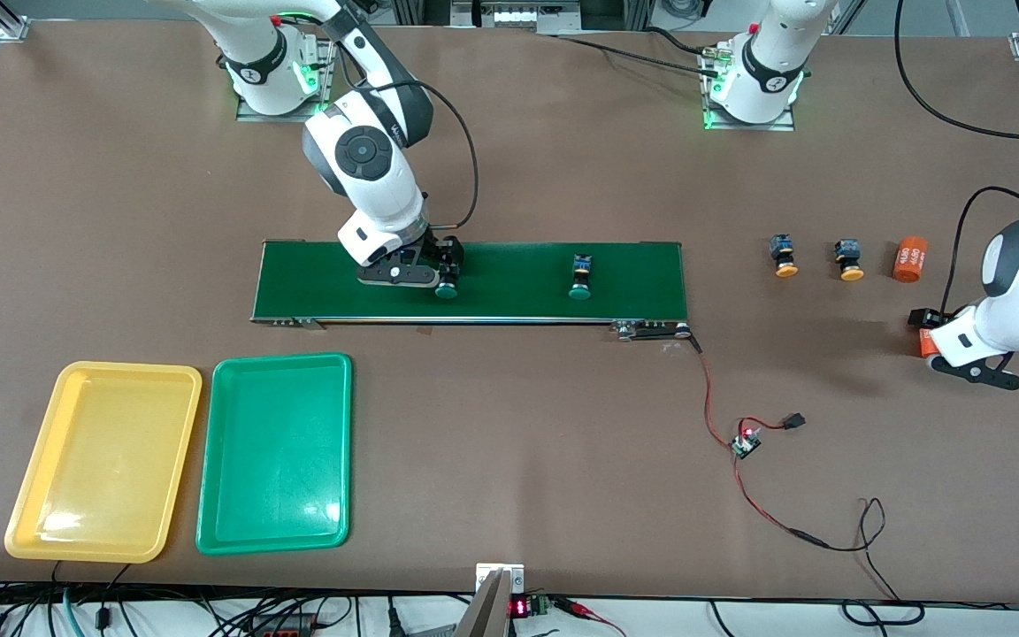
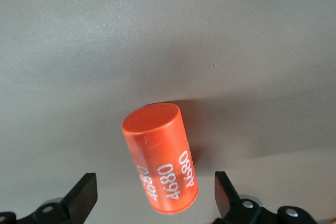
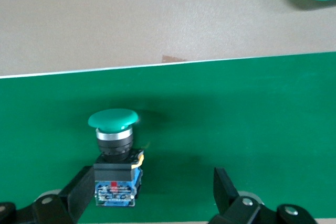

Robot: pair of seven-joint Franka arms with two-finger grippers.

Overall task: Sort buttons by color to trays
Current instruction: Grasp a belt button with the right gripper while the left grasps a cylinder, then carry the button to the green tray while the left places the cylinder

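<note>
**Two green buttons on the belt, both trays bare**

You have the brown table (image 1: 518,442) under everything. On it runs the long dark green conveyor belt (image 1: 509,281). Nearer the front camera than the belt, toward the right arm's end, the yellow tray (image 1: 32,522) and the green tray (image 1: 218,531) lie side by side, the yellow one outermost; neither holds a button.

Your right gripper (image 3: 149,192) is down on the belt with its jaws spread wide. One green button (image 3: 114,156) lies between them, close against one finger (image 3: 79,192), cap pointing away from the wrist. The second green button (image 1: 580,276) lies farther along the belt toward the left arm's end, well apart from the first.

Off the belt, toward the left arm's end, the two orange-yellow buttons (image 1: 783,256) (image 1: 849,259) lie near each other, with an orange cylinder (image 1: 910,259) just beside them.

Your left gripper (image 2: 156,198) hangs over another orange cylinder (image 2: 163,158) printed "4680", jaws wide and clear of it on both sides.

A red and black wire (image 1: 739,478) trails from the belt's end across the table.
</note>
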